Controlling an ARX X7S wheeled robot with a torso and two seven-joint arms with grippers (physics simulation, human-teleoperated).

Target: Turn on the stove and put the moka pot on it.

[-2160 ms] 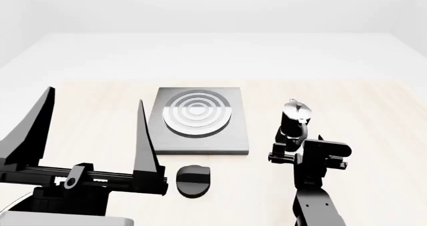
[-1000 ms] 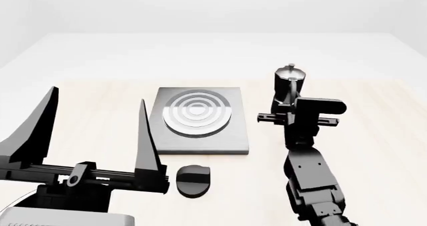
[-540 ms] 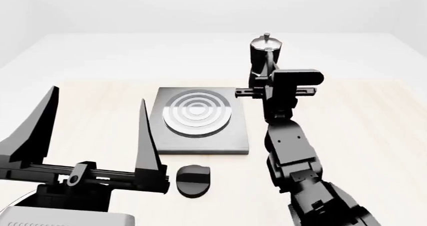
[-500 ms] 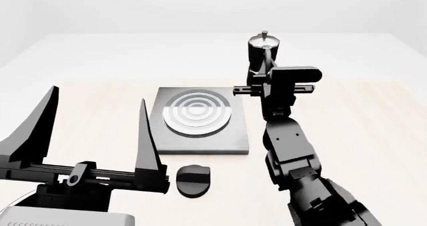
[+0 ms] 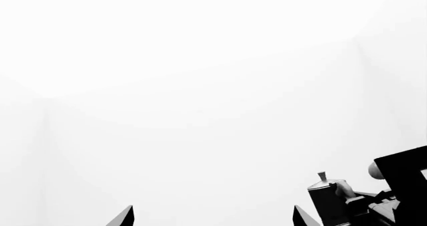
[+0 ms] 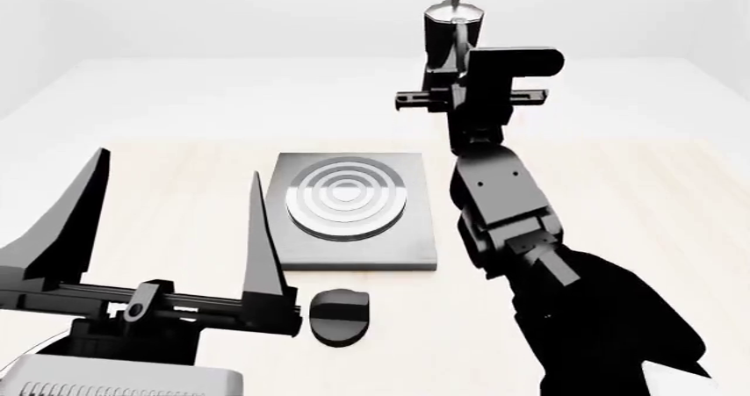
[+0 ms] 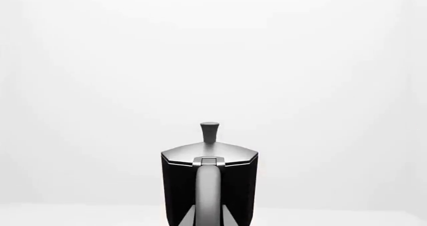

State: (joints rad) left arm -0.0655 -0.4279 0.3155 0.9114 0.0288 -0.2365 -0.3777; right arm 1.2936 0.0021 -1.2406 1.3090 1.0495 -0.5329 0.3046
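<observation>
The stove [image 6: 351,210] is a flat grey square plate with raised rings, lying on the light wooden table. Its round black knob [image 6: 340,315] sits just in front of it. My right gripper [image 6: 451,62] is shut on the handle of the black-and-silver moka pot [image 6: 449,29] and holds it upright, high in the air behind and right of the stove. In the right wrist view the moka pot [image 7: 209,186] stands straight ahead, its handle between my fingertips [image 7: 187,217]. My left gripper [image 6: 176,229] is open and empty, left of the stove; the left wrist view shows the pot [image 5: 329,201] in the distance.
The wooden table [image 6: 140,194] stretches to both sides of the stove. A white floor and white walls lie beyond it. My right arm [image 6: 515,229] rises over the table's right half, next to the stove's right edge.
My right gripper has lifted the moka pot off the table to the stove's right, carrying it up and leftward. The left gripper has barely moved.
</observation>
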